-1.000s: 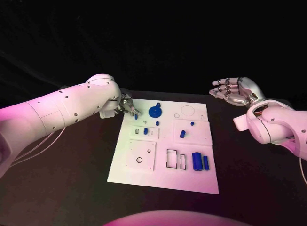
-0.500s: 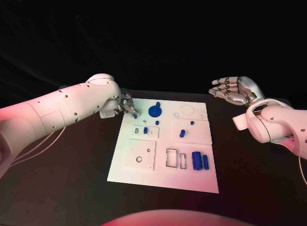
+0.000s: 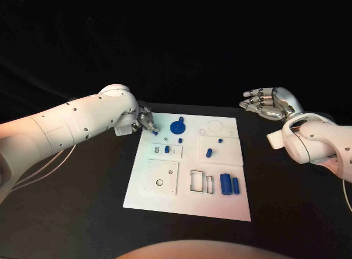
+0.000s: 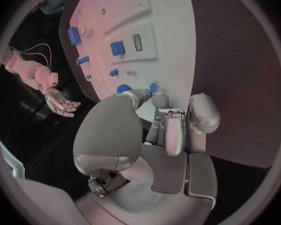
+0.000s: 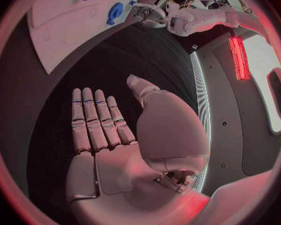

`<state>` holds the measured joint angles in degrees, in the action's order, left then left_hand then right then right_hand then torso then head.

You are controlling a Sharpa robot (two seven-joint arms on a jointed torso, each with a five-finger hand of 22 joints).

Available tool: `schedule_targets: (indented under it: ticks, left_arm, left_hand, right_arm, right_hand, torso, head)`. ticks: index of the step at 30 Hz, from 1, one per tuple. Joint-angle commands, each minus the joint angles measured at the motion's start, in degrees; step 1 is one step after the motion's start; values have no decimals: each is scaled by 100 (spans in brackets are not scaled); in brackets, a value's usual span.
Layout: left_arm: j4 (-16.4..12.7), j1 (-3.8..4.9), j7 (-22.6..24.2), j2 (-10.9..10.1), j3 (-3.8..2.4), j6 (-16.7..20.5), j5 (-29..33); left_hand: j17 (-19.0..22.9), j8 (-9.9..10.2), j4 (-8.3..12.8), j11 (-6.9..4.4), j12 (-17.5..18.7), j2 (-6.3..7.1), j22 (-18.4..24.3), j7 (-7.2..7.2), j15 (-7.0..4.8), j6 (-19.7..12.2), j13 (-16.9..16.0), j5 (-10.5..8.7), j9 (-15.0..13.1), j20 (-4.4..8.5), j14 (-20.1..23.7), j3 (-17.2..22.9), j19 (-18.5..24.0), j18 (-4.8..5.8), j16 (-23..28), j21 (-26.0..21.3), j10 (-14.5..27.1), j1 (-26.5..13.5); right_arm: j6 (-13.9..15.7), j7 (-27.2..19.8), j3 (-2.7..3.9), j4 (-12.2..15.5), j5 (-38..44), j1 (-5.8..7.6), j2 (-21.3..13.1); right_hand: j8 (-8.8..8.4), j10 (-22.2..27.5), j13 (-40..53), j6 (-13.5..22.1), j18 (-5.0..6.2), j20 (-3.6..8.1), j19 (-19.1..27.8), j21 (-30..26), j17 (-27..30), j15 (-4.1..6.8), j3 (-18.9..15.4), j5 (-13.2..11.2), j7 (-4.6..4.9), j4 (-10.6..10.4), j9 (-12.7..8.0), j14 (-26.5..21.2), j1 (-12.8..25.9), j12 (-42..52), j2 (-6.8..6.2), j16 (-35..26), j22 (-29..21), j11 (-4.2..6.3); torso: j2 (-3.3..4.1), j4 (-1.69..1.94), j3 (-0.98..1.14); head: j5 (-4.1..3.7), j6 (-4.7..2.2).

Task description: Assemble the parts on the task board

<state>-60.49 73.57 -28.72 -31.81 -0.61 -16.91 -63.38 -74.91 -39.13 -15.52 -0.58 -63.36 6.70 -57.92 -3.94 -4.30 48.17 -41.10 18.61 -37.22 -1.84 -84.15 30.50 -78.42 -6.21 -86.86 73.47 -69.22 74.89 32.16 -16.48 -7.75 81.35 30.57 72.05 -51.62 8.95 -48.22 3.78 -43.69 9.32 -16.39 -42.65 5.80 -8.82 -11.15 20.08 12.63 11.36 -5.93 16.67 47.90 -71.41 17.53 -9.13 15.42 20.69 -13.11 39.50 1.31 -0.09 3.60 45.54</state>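
The white task board [image 3: 164, 191] lies in the middle of the black table. At its far left corner my left hand [image 3: 147, 123] has its fingers curled in, and a small blue part [image 3: 154, 131] sits at the fingertips, seemingly pinched. The left wrist view shows that blue part [image 4: 153, 88] right against the fingertips of the left hand [image 4: 168, 120], over the board's edge [image 4: 172, 40]. My right hand [image 3: 267, 105] hovers beyond the board's far right corner, holding nothing; in its wrist view the right hand [image 5: 109, 135] has its fingers straight and close together.
On the board are a blue disc with a knob [image 3: 178, 127], a small blue block [image 3: 167, 149], short blue pegs [image 3: 209, 153] and two blue cylinders [image 3: 225, 184] beside rectangular slots [image 3: 197, 182]. Bare black table [image 3: 82, 189] lies around the board.
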Motion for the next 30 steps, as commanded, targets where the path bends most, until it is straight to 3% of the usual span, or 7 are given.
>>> schedule_targets:
  ticks: [1, 14, 24, 30]
  left_arm:
    - [-101, -1, 68, -75, -1, 170, 316]
    - [-1113, -11, 90, -734, 3, 549, 704]
    - [-1834, -176, 217, -1158, 4, 1011, 468]
    - [-2024, -281, 225, -1254, 6, 1030, 276]
  left_hand:
    - [-654, -84, 549, -5, -5, 14, -15, 11, 8, -48, -29, -7, -171, -12, -386, 679, -2, 12, -8, 27, -67, 31]
    - [-666, -212, 693, -33, -57, 144, -49, 40, -13, -4, -96, 12, -222, 2, -390, 1047, -19, 15, -16, 49, -176, -143]
    - [-727, -287, 812, -59, -127, 258, -188, 65, -37, 47, -202, 19, -236, 23, -407, 1328, -79, 40, -42, 129, -300, -272]
    - [-732, -301, 829, -65, -135, 278, -203, 72, -41, 59, -210, 22, -237, 27, -408, 1374, -86, 43, -44, 139, -321, -303]
  right_arm:
    - [-89, -45, 1, -5, 20, -2, 5]
    - [-106, -47, 0, -15, 15, -9, -6]
    - [-113, -51, 0, -16, 13, -27, -20]
    - [-115, -50, 0, -14, 12, -32, -23]
  right_hand:
    - [-10, 20, -3, 8, 4, -1, 29, -22, 7, 15, -41, 38, 514, 5, -8, -21, 16, 17, 34, -32, -7, 6]
    - [-8, 19, -3, 0, 5, 0, 24, -28, 18, 17, -59, 105, 512, -8, -13, -8, 21, 26, 54, -39, -18, 7]
    - [-8, 20, -3, -2, 5, 0, 22, -30, 22, 17, -66, 128, 511, -10, -15, -6, 21, 28, 58, -42, -21, 7]
    - [-8, 20, -3, -2, 5, 0, 22, -30, 22, 17, -66, 128, 511, -10, -15, -6, 21, 28, 58, -42, -21, 7]
  torso:
    - [-6, 1, -2]
    - [-26, 31, -1]
    - [-24, 36, -9]
    - [-15, 30, -6]
  head:
    - [-3, -4]
    - [-1, 9]
    - [16, 16]
    - [29, 19]
